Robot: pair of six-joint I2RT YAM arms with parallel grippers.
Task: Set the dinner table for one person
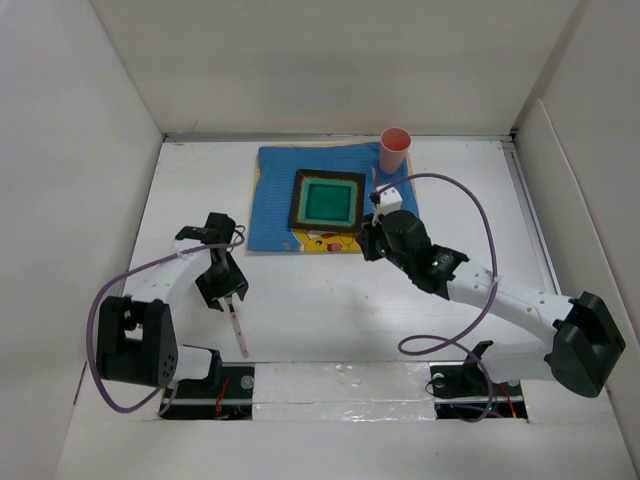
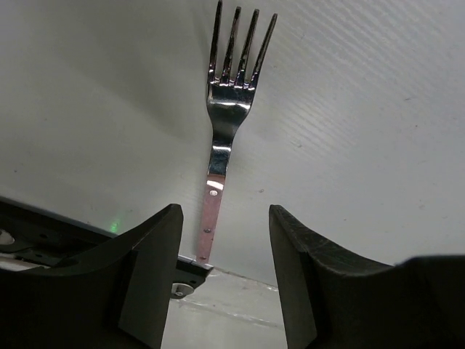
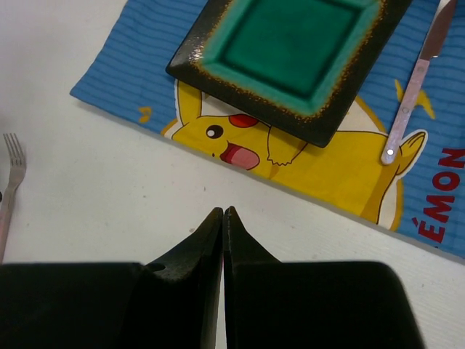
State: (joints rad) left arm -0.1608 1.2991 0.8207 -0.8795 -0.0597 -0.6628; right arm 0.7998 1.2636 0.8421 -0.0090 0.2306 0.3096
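The dinner table (image 1: 330, 300) is a white tabletop. On it lies a blue placemat (image 1: 275, 205) bearing a square green plate (image 1: 327, 200), a knife (image 3: 413, 94) right of the plate, and a pink cup (image 1: 394, 150) at its far right corner. A fork (image 1: 239, 332) with a pink handle lies on the table at the near left; it also shows in the left wrist view (image 2: 229, 94). My left gripper (image 1: 222, 292) is open just above the fork's neck, jaws apart and empty. My right gripper (image 1: 367, 246) is shut and empty over the table by the placemat's near edge (image 3: 223, 214).
White panels wall the table on the left, back and right. The arm bases and a taped strip (image 1: 340, 385) line the near edge. Purple cables loop beside each arm. The fork also shows at the left edge of the right wrist view (image 3: 11, 174).
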